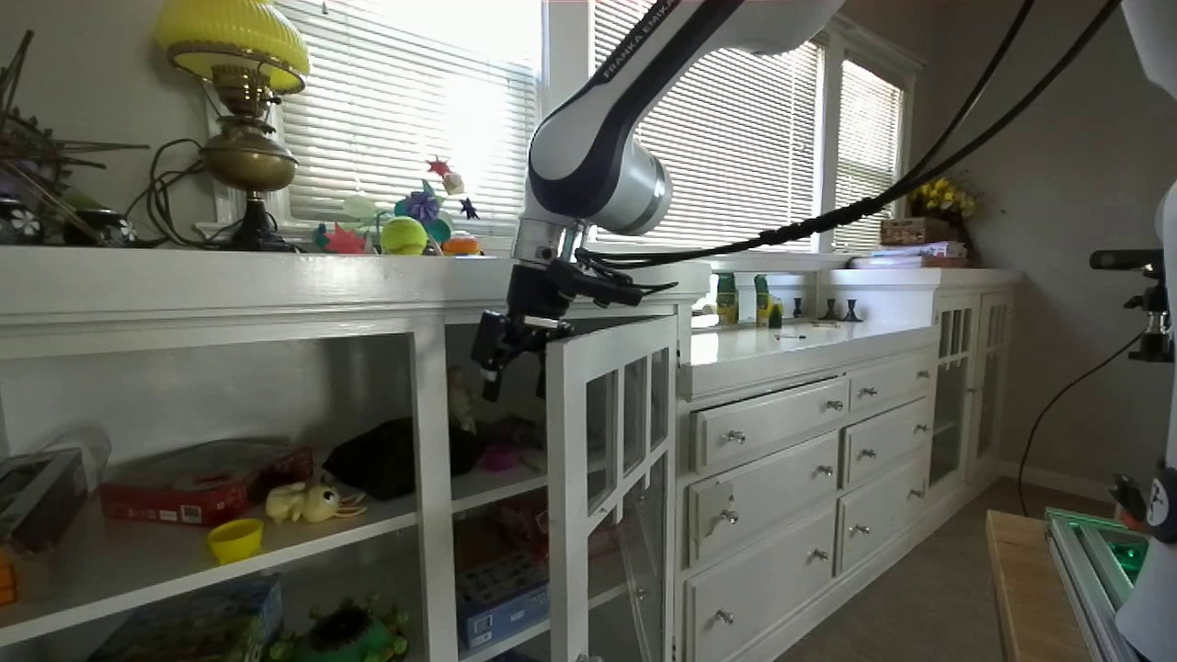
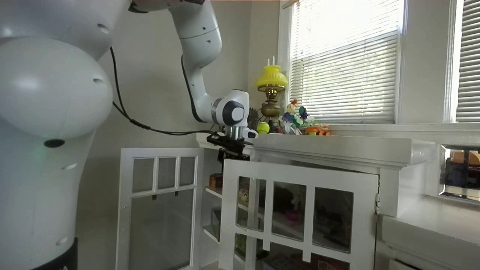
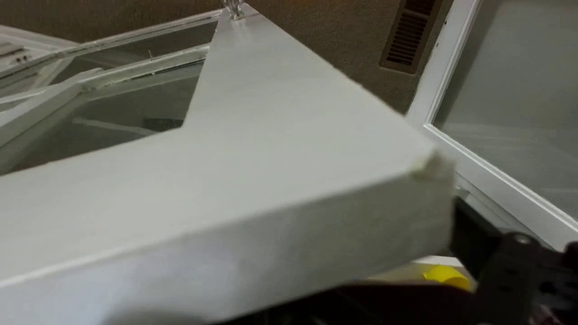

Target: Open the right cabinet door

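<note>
Your right cabinet door (image 2: 309, 217) fills the lower right of the frame in an exterior view, standing partly out from the cabinet (image 1: 430, 478), hinged along its right edge. Your gripper (image 1: 517, 391) is at the door's free top corner, on the back side, fingers (image 3: 474, 237) spread apart and apparently holding nothing; whether they touch the wood you can't tell. Expect a stiff, moderately heavy panel, though with the hinge (image 2: 377, 204) carrying its weight it should swing to a gentle push. The paint looks smooth and matte and may be slippery, so rather than pinch, you'd do best to press on the back of the wide wooden border (image 3: 253, 135) near that free edge, where leverage is greatest. Stay off the glass panes (image 2: 288, 210), likely the fragile part. In the wrist view the border is a flat, smooth, square-edged white slab across the middle, its corner right of centre rough and chipped-looking; a clear, glassy knob (image 3: 234, 10) shows at the top, cut by the view's edge. Thin white bars (image 2: 269, 202) part the small upper panes and end beneath the crossbar (image 2: 288, 242) in short square stubs.
</note>
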`<state>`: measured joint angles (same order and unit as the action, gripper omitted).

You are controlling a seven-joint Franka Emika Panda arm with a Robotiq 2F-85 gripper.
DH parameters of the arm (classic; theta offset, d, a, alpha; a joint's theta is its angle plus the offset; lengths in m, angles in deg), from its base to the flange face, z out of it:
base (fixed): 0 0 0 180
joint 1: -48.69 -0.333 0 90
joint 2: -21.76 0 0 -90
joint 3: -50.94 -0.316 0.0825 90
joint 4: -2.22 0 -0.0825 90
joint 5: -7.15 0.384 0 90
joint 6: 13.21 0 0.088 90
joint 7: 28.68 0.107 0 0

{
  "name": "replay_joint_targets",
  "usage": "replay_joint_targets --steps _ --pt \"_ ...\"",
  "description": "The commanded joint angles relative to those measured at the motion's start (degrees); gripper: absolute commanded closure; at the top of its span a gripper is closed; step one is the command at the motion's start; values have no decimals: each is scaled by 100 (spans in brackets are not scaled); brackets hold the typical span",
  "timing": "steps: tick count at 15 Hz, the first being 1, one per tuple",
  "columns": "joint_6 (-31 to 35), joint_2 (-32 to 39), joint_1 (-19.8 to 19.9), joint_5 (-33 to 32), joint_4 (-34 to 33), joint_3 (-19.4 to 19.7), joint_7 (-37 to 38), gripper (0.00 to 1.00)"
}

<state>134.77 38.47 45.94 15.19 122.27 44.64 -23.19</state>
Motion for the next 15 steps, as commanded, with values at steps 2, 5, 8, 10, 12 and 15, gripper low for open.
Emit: replay_joint_targets --steps 2,5,8,10,12,15 --pt "-244 -633 -11 224 844 81 267 0" --pt "-442 -961 -24 184 1240 163 514 0" --pt "-574 -1317 -38 108 1612 255 872 0" --pt "-723 -1578 -36 186 1830 272 1106 0" --pt "-837 -1805 -31 155 2064 302 1432 0" --pt "-853 -2145 8 181 2491 331 1950 0"
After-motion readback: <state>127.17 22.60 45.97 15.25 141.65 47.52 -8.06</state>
